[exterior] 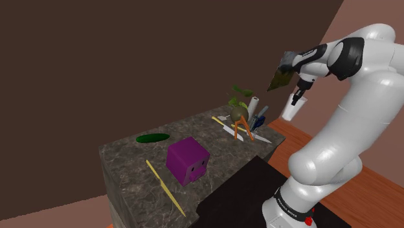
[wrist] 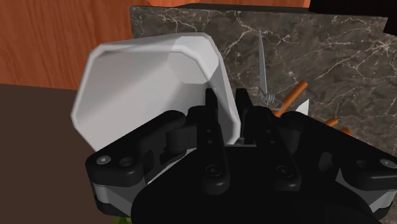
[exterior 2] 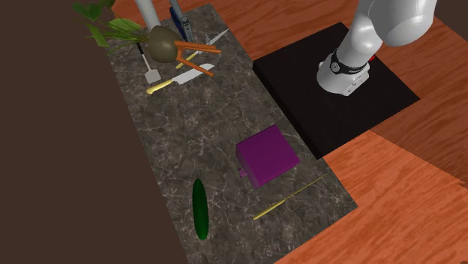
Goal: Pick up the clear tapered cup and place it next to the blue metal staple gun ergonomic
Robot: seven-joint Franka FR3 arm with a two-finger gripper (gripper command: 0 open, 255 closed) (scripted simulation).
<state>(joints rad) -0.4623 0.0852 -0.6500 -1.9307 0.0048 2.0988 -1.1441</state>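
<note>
A white tapered cup [exterior: 291, 111] hangs in the air past the counter's far end, above the wooden floor. My gripper [exterior: 298, 98] is shut on its rim from above. In the wrist view the cup [wrist: 146, 76] is tilted, and one black finger [wrist: 212, 114] sits inside its wall while the other sits outside, with the gripper [wrist: 227, 107] clasping it. The blue staple gun [exterior: 259, 120] lies at the far end of the marble counter [exterior: 129, 168], beside a white cylinder [exterior: 254, 103]. From the second exterior view the staple gun [exterior 2: 178, 19] is at the top edge.
Crowded at the far end are a potted plant [exterior: 238, 103], orange tongs [exterior: 242, 125] and a knife [exterior: 234, 131]. Nearer lie a purple box [exterior: 188, 160], a cucumber [exterior: 153, 137] and a yellow stick [exterior: 165, 188]. The black stand [exterior 2: 330, 82] adjoins the counter.
</note>
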